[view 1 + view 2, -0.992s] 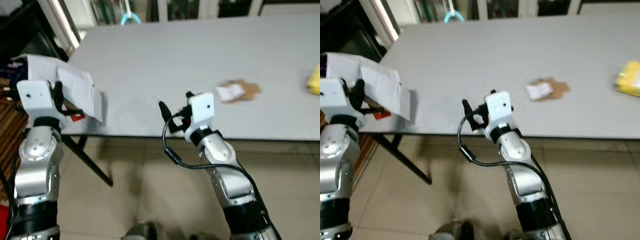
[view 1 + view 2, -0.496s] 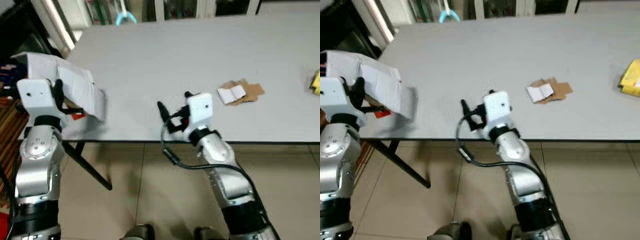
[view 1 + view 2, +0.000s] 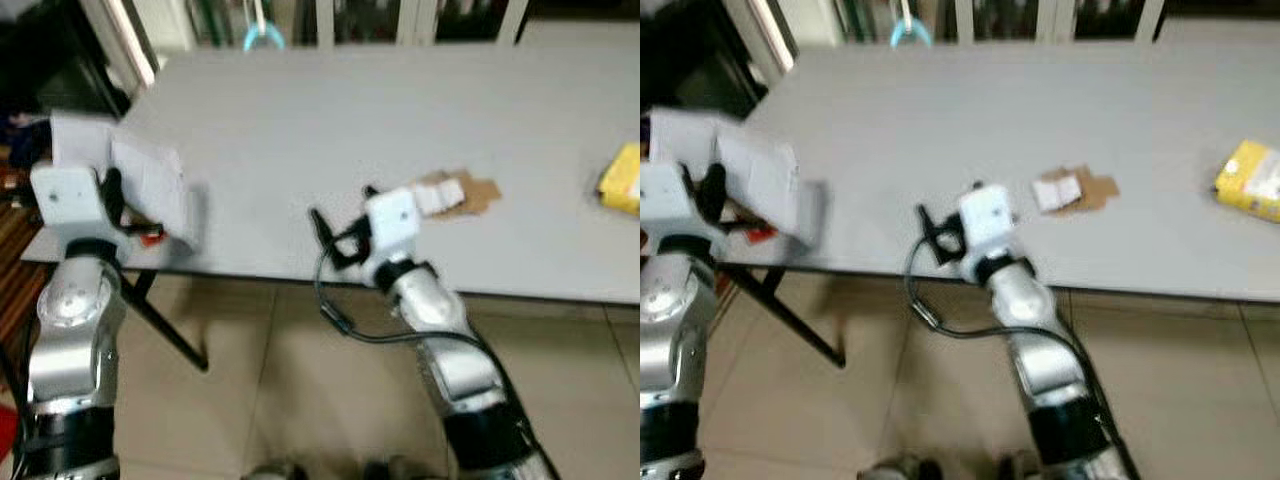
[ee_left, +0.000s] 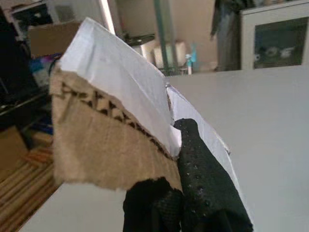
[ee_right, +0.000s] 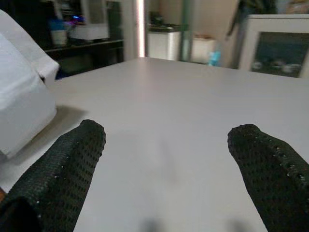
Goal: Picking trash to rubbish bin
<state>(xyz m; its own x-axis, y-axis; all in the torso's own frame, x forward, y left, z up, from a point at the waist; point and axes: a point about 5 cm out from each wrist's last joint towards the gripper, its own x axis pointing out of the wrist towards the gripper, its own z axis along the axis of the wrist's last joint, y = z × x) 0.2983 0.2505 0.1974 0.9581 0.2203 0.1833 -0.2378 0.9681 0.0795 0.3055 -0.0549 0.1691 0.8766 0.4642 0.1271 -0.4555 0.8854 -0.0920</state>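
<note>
**Table-edge inventory: one piece in hand, further scraps on the tabletop**

Shifted since the previous frames: the whole scene sits differently in the head views and is blurred, consistent with camera movement; both arms keep the same poses relative to the table.

Item 1. Left gripper (image 4: 186, 193): raised at the table's left corner, fingers pinched together on a piece of cardboard (image 4: 104, 145). The piece is torn corrugated board, brown on one face with white paper on the other, standing upright above the fingers. In the head view it appears as a white sheet (image 3: 140, 180) beside the wrist, over the table corner.

Item 2. Right gripper (image 3: 335, 235): held at the near table edge, pointing toward the robot's left. Fingers (image 5: 67, 169) spread wide apart with nothing between them, hovering well above the tabletop.

Item 3. Table (image 3: 330, 130): large, pale grey top on dark legs, tiled floor beneath.

Item 4. Torn scrap (image 3: 455, 193): brown cardboard with a white patch, lying flat on the table just beyond the right wrist.

Item 5. Yellow packet (image 3: 1252, 180): lying near the table's right end, well apart from both grippers.
</note>
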